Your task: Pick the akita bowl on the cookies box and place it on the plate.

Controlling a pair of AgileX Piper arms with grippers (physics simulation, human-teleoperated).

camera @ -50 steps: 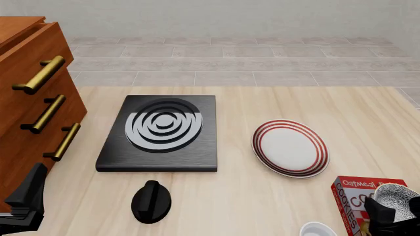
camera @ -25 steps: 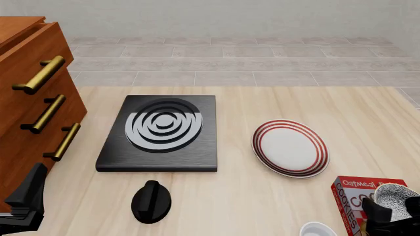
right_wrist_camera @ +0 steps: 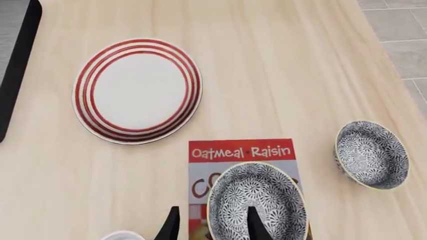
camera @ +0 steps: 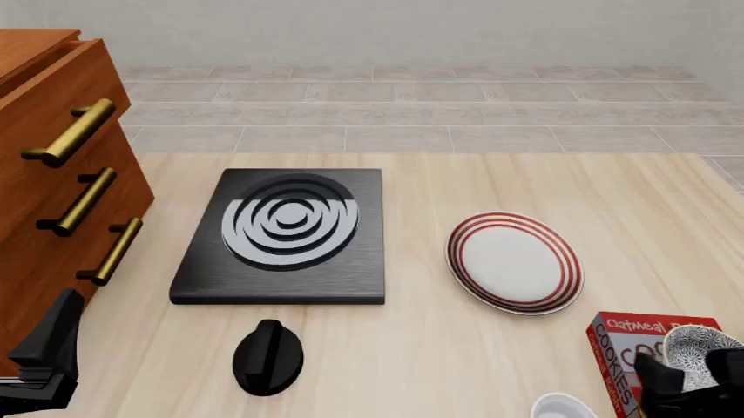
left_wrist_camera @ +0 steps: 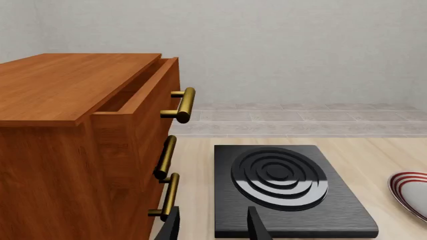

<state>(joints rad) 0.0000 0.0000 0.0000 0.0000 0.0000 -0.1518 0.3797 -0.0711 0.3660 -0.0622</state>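
Note:
The akita bowl (right_wrist_camera: 257, 200), small and black-and-white speckled, sits on the red cookies box (right_wrist_camera: 241, 152), which lies at the table's front right (camera: 622, 344). My right gripper (right_wrist_camera: 212, 225) is open and straddles the bowl's rim: one finger (right_wrist_camera: 253, 222) is inside the bowl, the other (right_wrist_camera: 171, 225) outside it. In the front view the gripper (camera: 680, 376) partly covers the bowl (camera: 701, 347). The white plate (camera: 514, 261) with red rings lies just beyond the box, also in the right wrist view (right_wrist_camera: 137, 90). My left gripper (left_wrist_camera: 213, 227) hangs open at the front left (camera: 52, 348), holding nothing.
A second speckled bowl (right_wrist_camera: 371, 154) rests on the table right of the box. A plain white bowl (camera: 564, 407) is at the front edge. A black slab with grey rings (camera: 285, 231) and a black knob (camera: 267, 355) lie mid-table. A wooden drawer cabinet (camera: 58, 174) stands at left.
My right gripper has sunk a little lower over the akita bowl, covering slightly less of it in the front view. The left arm has stayed still.

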